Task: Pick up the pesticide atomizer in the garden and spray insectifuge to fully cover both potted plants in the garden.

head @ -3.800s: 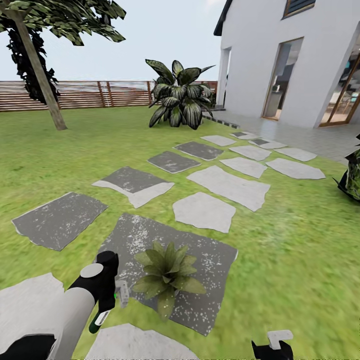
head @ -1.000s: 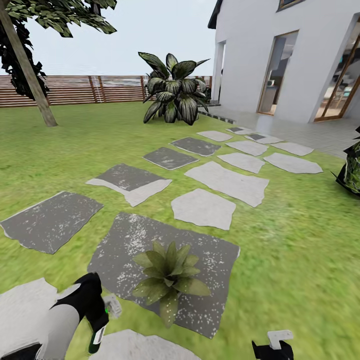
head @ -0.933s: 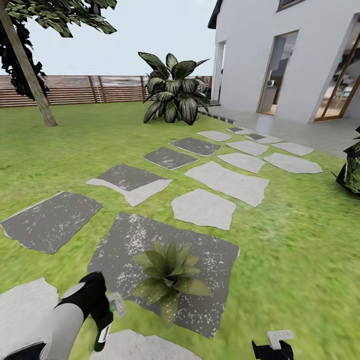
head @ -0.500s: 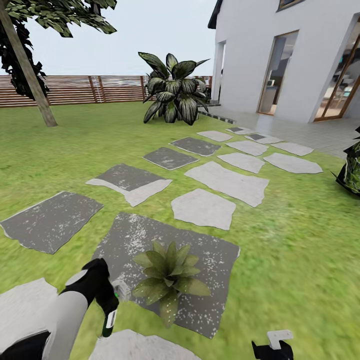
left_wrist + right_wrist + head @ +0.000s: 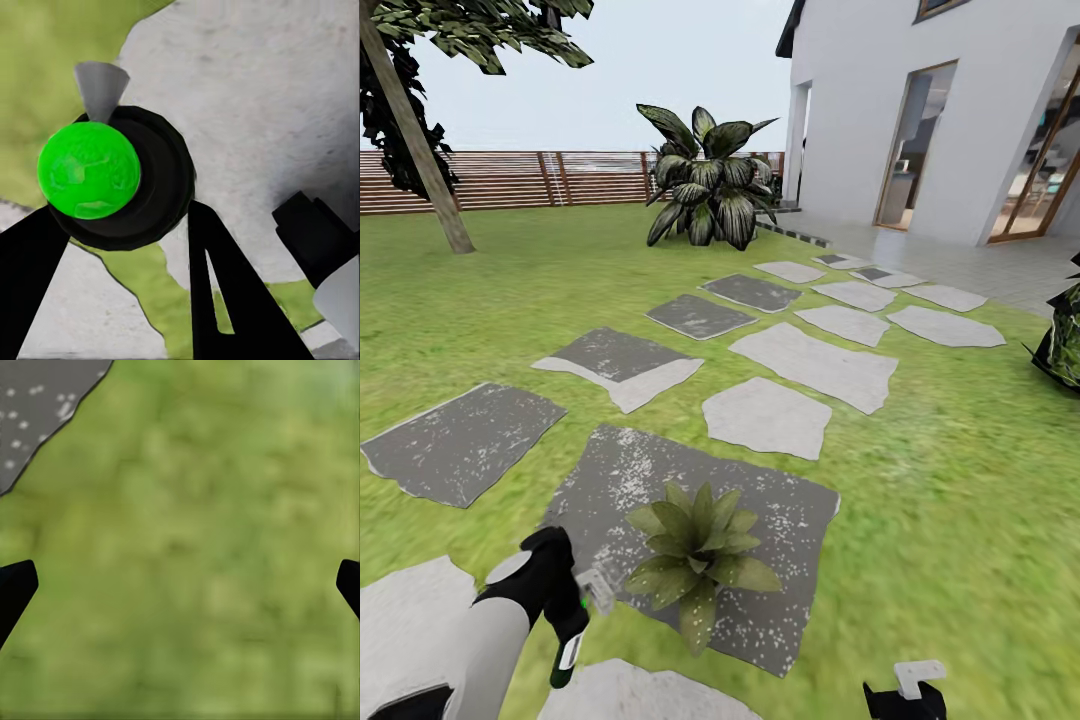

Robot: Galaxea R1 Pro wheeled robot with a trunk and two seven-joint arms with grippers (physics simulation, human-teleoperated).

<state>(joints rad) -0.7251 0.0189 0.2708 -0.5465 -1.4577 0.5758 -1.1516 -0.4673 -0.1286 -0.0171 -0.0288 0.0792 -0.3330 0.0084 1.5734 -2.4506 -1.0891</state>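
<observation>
One potted plant [image 5: 700,556], one pesticide atomizer [image 5: 582,610] between left fingers [image 5: 232,300].

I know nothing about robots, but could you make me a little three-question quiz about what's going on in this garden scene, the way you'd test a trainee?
1. True or false: the left tool is shut on the pesticide atomizer.
2. The potted plant stands on: A) bare lawn, B) a dark speckled stepping slab, C) the house's paved terrace.
3. Fill in: in the right wrist view, the right tool is spread open over ____.

Key:
1. True; its fingers flank the dark bottle.
2. B.
3. Grass.
</observation>
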